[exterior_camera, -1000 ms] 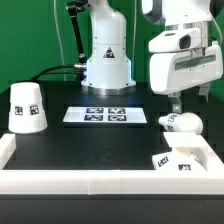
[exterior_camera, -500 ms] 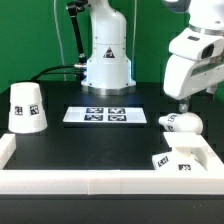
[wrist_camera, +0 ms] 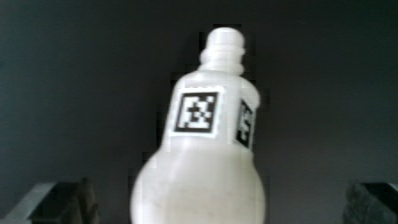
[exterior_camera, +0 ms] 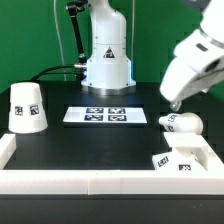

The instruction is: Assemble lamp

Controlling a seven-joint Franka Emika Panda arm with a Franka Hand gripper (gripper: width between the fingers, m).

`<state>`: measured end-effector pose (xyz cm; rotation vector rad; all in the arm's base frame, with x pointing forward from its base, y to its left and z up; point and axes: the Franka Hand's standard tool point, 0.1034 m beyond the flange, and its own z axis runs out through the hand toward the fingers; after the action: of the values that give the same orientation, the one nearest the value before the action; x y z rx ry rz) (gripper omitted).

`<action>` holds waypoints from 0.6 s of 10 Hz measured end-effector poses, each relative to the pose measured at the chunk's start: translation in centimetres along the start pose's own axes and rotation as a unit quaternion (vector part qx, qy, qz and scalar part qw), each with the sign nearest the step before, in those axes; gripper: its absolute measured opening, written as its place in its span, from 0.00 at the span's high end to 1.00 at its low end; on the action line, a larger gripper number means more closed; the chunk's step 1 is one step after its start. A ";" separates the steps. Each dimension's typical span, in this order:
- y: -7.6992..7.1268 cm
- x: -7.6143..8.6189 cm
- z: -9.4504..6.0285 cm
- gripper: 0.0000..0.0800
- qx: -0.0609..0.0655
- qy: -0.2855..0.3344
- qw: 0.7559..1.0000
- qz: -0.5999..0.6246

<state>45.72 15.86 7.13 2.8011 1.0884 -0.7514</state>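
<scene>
The bulb (exterior_camera: 180, 124) lies on its side on the black table at the exterior view's right. In the wrist view the bulb (wrist_camera: 210, 140) is long and white, with a square tag and a narrow tip pointing away. My gripper (exterior_camera: 172, 103) hangs just above it, tilted. It is open, and its dark fingers (wrist_camera: 54, 200) stand wide on either side of the bulb's round end with gaps, not touching it. The square base block (exterior_camera: 181, 158) lies in front of the bulb. The cup-shaped shade (exterior_camera: 27, 106) stands at the far left.
The marker board (exterior_camera: 103, 116) lies in the middle of the table. The white robot pedestal (exterior_camera: 107, 60) stands behind it. A raised white rim (exterior_camera: 100, 182) runs along the table's front and sides.
The arm has tilted and swung toward the exterior view's right. The gripper stays above the bulb. The lamp parts have not moved.
</scene>
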 end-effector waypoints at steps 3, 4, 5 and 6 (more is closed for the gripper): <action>0.3 -0.6 0.8 0.13 -0.003 -0.004 0.999 0.043; 0.7 -0.9 1.4 0.13 -0.005 -0.007 0.999 0.043; 1.1 -1.4 1.6 0.13 -0.002 -0.018 0.999 0.046; 1.1 -1.3 1.6 0.13 -0.002 -0.018 0.999 0.047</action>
<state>44.90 13.85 6.18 2.8016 0.9456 -0.7855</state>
